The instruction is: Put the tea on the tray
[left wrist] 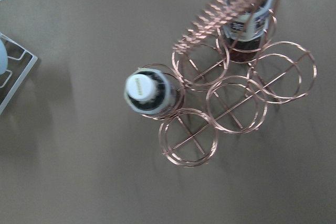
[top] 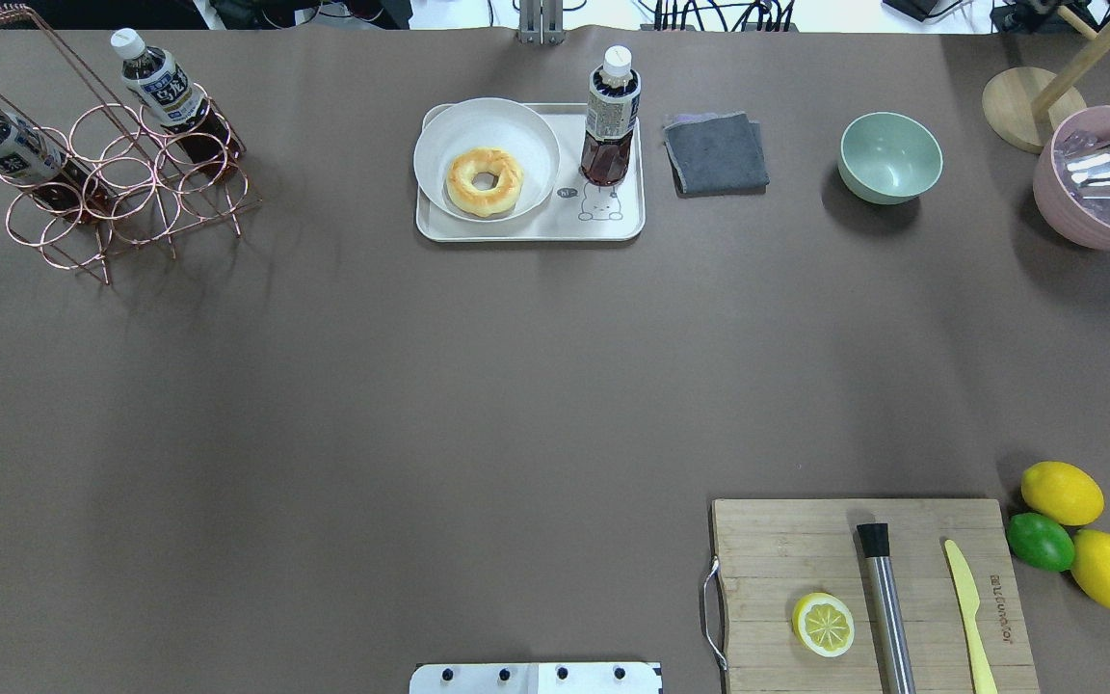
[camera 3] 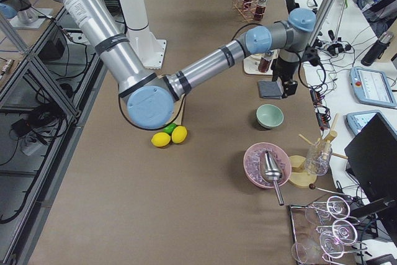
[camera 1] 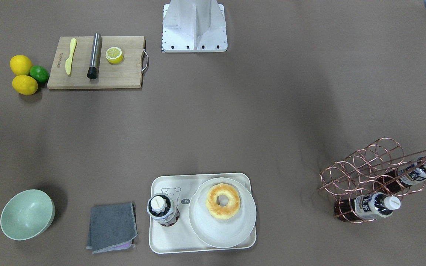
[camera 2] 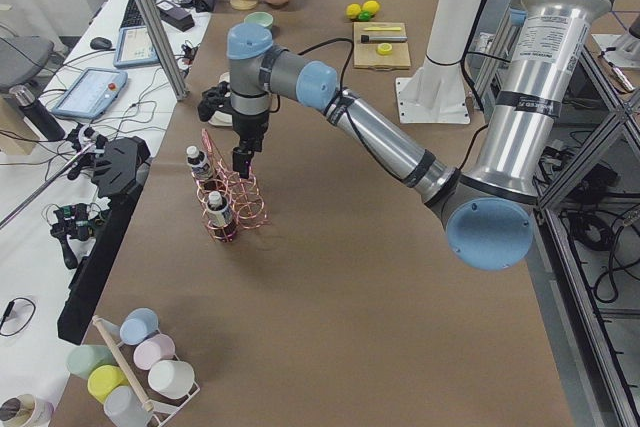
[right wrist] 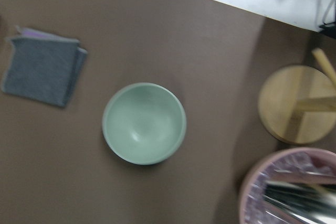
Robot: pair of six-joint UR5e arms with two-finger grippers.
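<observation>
One tea bottle stands upright on the cream tray, beside the bear drawing; it also shows in the overhead view. Two alike bottles stand upright in the copper wire rack. My left gripper hangs above the rack, apart from the bottles; its wrist view looks down on one bottle cap. My right gripper hovers over the table between the grey cloth and the green bowl. I cannot tell whether either gripper is open or shut.
A white plate with a doughnut fills the tray's other half. A grey cloth and a green bowl lie beside the tray. A cutting board and lemons are near the robot base. A pink ice bowl is far right.
</observation>
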